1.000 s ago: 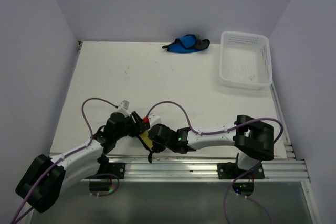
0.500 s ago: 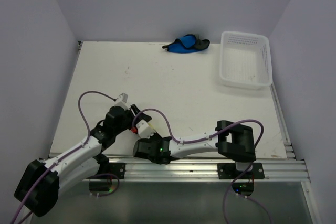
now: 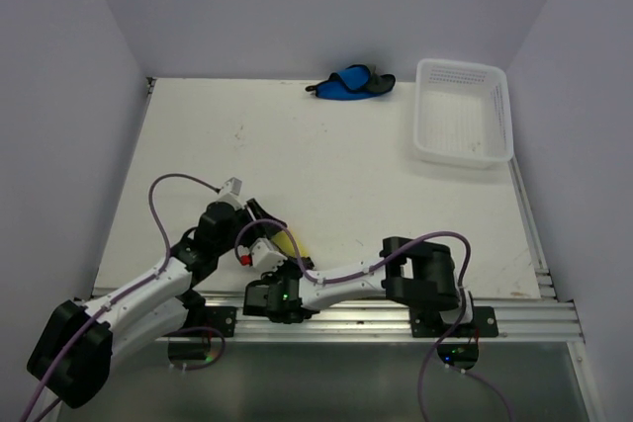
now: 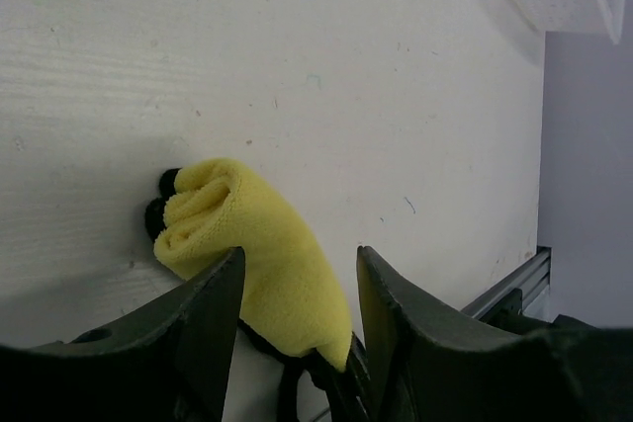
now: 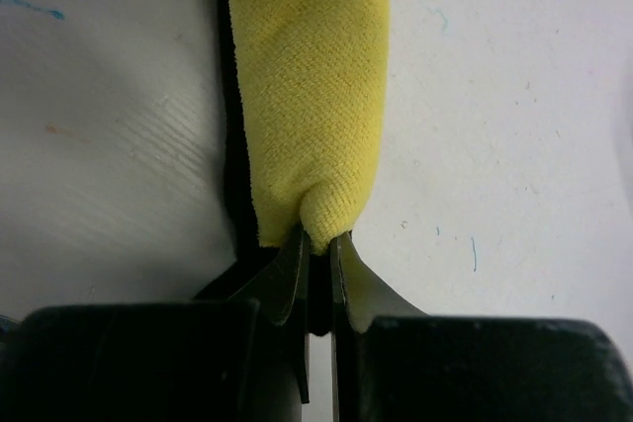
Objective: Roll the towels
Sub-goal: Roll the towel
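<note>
One yellow towel (image 5: pixel 312 96) in right claw (image 5: pixel 316 256).

Diffuse overhead light is washing the white table (image 3: pixel 326 155) evenly in the top view, leaving only faint, soft shadows under the arms. At the left wrist, a broad grey shadow is spreading left of the yellow towel (image 4: pixel 267 244), and the left gripper (image 4: pixel 299 256) is reading dark and slightly soft. At the right wrist, the towel weave is showing crisp while the right gripper (image 5: pixel 318 239) is sinking into near-black.
</note>
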